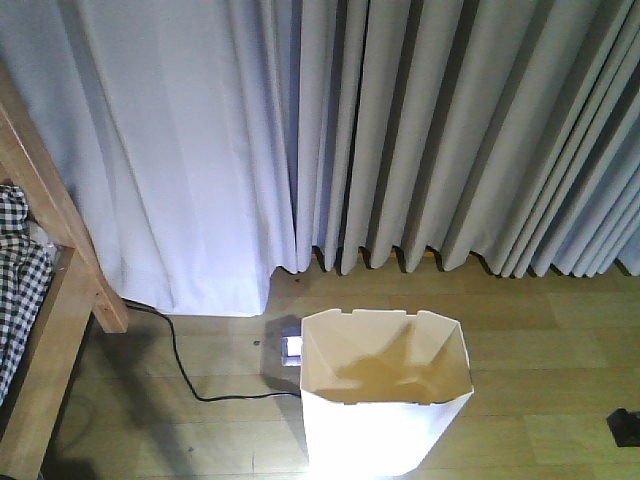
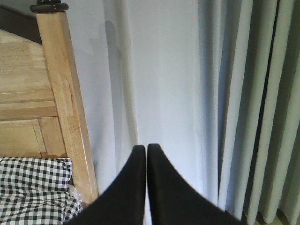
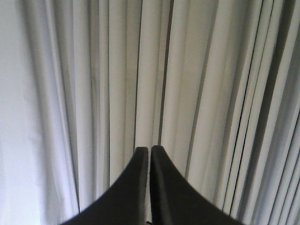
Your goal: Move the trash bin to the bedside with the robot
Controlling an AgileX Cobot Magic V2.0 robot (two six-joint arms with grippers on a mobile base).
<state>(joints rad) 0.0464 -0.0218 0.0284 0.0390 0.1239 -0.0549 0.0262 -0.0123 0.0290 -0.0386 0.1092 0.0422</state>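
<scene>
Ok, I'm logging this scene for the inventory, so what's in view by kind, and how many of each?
Trash bin: 1
Bed: 1
Black cable on the floor: 1
Small box on the floor behind the bin: 1
Claws: 2, left claw and right claw, both closed
Total: 6

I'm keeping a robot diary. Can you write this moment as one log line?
trash bin: on floor, right of bed | left tool: shut, empty | right tool: shut, empty
</scene>
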